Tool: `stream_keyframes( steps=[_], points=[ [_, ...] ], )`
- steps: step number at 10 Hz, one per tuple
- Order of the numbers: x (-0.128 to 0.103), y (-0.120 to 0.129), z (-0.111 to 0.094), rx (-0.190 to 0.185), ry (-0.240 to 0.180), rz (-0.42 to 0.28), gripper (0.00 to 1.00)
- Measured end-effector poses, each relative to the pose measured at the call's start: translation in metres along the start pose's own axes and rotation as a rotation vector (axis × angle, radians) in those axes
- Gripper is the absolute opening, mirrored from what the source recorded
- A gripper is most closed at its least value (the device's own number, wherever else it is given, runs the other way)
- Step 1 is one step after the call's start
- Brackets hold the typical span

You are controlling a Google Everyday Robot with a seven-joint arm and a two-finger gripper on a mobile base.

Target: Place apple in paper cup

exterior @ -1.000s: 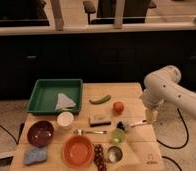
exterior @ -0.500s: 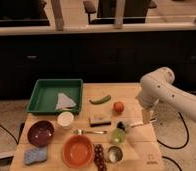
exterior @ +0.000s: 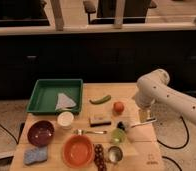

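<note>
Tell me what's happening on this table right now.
A one-armed robot is working over a wooden table of kitchen items. Its gripper, open and holding nothing, hovers on the right side, above the handle of a utensil. The apple lies on the table just beyond it, not yet picked up. The paper cup stands further left, near the green tray.

Dark cabinet fronts (exterior: pixel 91 60) under a pale counter ledge (exterior: pixel 91 29), speckled floor (exterior: pixel 3 115), light wooden table (exterior: pixel 141 146).

Small orange-red apple (exterior: pixel 119 106) sits near the claw (exterior: pixel 130 124), the upright white paper cup (exterior: pixel 65 119) well to its left.
</note>
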Motion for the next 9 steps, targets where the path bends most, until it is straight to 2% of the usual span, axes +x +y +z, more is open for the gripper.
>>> stream_keyframes(
  steps=[9],
  points=[
    [-0.008,-0.02,0.036,0.002,-0.036,-0.065,0.8]
  ],
)
